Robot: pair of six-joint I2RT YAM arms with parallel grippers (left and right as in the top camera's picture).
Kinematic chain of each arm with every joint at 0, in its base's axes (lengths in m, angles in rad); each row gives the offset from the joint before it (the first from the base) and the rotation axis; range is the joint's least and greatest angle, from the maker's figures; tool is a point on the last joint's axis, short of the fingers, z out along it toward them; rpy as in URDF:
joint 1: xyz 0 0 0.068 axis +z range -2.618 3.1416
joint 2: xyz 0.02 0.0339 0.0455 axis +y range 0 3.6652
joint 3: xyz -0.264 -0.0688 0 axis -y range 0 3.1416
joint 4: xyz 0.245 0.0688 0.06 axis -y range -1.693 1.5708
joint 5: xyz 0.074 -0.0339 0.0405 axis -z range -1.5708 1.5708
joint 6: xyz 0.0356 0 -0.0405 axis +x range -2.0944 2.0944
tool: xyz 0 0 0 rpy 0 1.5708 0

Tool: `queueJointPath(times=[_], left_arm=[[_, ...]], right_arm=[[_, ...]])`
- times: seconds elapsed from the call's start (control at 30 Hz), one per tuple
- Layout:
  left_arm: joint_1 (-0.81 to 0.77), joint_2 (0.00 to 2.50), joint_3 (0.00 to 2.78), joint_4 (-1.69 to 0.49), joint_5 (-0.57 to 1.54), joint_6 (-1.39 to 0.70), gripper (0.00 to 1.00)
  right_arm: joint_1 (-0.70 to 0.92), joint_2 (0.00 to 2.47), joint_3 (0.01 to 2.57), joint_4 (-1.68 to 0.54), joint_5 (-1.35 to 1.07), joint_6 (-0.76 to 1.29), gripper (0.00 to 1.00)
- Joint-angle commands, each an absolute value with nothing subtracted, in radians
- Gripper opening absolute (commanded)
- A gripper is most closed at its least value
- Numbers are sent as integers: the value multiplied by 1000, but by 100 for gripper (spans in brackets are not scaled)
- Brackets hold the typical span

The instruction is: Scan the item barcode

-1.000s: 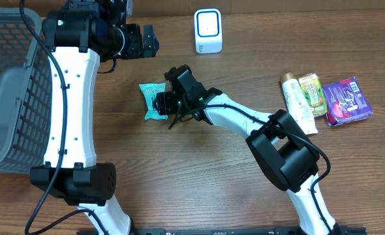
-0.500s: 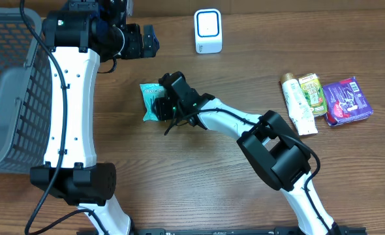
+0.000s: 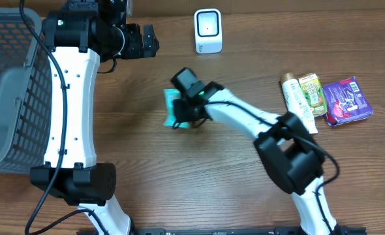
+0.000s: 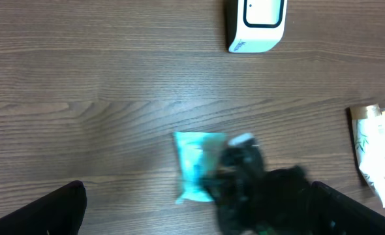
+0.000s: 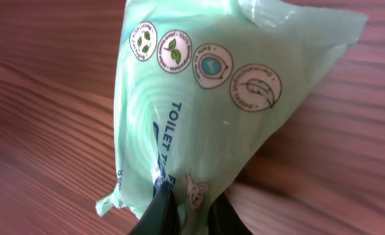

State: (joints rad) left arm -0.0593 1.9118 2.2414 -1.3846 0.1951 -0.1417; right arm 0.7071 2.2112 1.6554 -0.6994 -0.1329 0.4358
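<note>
The right hand (image 5: 191, 210) is clamped onto the near edge of the green wipes packet (image 5: 205, 98); from overhead the packet is mostly covered by it.

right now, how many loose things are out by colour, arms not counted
teal: 1, wipes pack
white: 2, scanner, tube
green: 1, sachet
purple: 1, packet
grey: 1, basket
total: 6
</note>
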Motion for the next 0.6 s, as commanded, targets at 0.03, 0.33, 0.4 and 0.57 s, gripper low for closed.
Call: queueJointPath(times=[0.03,0.33,0.4,0.57], left_arm=[[-66,1909,2253,-1383,200,-127,100],[-66,1909,2253,-1383,200,-127,100],[-66,1909,2253,-1383,200,-127,100],[-66,1909,2253,-1383,200,-127,100]], right_arm=[[667,2041,1638,-877,171,282,4],[720,2045,1635,-1205,849,395,4],[728,2082,1635,-1214,928,393,4],[745,2163,1634,-1217,1013,301,4]])
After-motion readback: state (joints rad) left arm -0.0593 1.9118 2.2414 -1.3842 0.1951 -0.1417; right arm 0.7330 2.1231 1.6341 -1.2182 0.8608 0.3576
